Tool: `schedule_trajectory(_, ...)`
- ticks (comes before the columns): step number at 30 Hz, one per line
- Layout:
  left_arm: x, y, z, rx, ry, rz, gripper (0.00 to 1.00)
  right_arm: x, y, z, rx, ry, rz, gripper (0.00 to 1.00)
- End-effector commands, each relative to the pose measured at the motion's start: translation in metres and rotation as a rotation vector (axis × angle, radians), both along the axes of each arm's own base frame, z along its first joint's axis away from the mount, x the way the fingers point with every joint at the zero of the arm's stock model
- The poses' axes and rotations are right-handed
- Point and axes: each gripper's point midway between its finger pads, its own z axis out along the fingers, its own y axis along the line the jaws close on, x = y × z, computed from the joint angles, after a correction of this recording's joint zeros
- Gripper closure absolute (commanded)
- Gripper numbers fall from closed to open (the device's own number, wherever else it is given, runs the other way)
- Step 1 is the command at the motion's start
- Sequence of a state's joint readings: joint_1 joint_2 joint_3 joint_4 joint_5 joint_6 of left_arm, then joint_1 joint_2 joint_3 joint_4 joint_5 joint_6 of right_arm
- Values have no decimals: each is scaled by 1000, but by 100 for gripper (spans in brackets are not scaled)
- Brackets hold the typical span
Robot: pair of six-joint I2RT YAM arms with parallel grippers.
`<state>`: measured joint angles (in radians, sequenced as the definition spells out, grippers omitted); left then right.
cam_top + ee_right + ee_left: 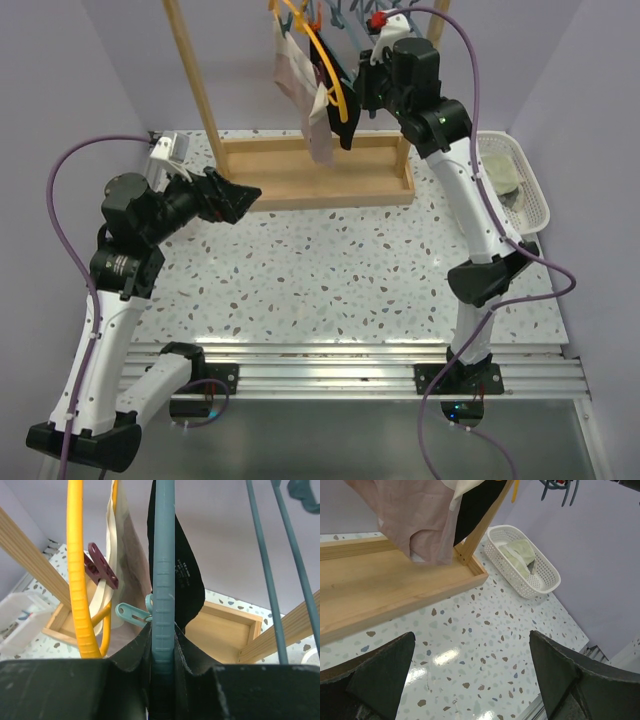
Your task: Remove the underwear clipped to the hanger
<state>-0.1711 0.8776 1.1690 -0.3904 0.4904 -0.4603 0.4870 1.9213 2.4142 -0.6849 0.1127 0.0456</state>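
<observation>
Above the bench point(330, 270), under the wooden rack point(300, 185), pink underwear point(300, 75) and black underwear point(187, 580) hang clipped. Right fingers point(135, 650) clench the teal hanger bar point(162, 580), not cloth: a tug could unhook the whole hanger. Left fingers point(380, 670) spread wide, empty.

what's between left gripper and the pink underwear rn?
Left wrist view: speckled tabletop, then the wooden rack base; the pink underwear hangs above that base. The open left gripper touches neither.

A robot test booth: plain lilac walls point(120, 60), terrazzo tabletop point(330, 270), aluminium rail point(330, 365).
</observation>
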Motion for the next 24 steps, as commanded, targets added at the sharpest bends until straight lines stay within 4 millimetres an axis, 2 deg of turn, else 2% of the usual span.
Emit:
schedule_trajectory(1, -1, -1, 11, 5, -37, -7, 0, -27, -17, 95, 164, -210, -29, 100)
schedule_trajectory(4, 0, -1, 10, 7, -34, -5, 0, -30, -22, 115, 219, -268, -51, 100)
schedule_trajectory(8, 2, -1, 10, 6, -30, -5, 0, -34, -26, 125, 226, -284, -56, 100)
schedule_trajectory(10, 3, -2, 10, 7, -27, -5, 0, -37, -30, 121, 208, -265, -69, 100)
schedule_trajectory(11, 3, -2, 9, 8, -26, -5, 0, -36, -31, 112, 192, -247, -76, 100)
schedule_trajectory(13, 4, -2, 8, 6, -20, -5, 0, -50, -42, 120, 192, -265, -90, 100)
schedule_trajectory(14, 4, -2, 8, 6, -21, -7, 0, -48, -43, 103, 170, -230, -105, 100)
schedule_trajectory(15, 5, -2, 8, 6, -21, -5, 0, -63, -52, 113, 180, -247, -108, 100)
schedule_trajectory(16, 5, -2, 8, 5, -19, -7, 0, -67, -55, 111, 179, -243, -112, 100)
schedule_trajectory(17, 6, -3, 8, 3, -19, -9, 0, -68, -56, 94, 160, -209, -113, 100)
schedule_trajectory(18, 7, -3, 8, 2, -21, -9, 0, -72, -58, 89, 159, -199, -115, 100)
schedule_trajectory(19, 7, -4, 8, 0, -19, -15, 0, -90, -67, 102, 180, -233, -113, 100)
schedule_trajectory(20, 8, -5, 8, -4, -19, -16, 0, -90, -66, 84, 162, -200, -108, 100)
schedule_trajectory(21, 9, -6, 9, -6, -19, -21, 0, -97, -66, 82, 164, -193, -92, 100)
schedule_trajectory(22, 11, -7, 9, -11, -17, -27, 0, -114, -73, 90, 178, -212, -82, 100)
schedule_trajectory(23, 11, -8, 9, -15, -18, -31, 0, -118, -73, 75, 166, -179, -76, 100)
schedule_trajectory(24, 11, -9, 10, -18, -17, -35, 0, -127, -76, 75, 170, -181, -68, 100)
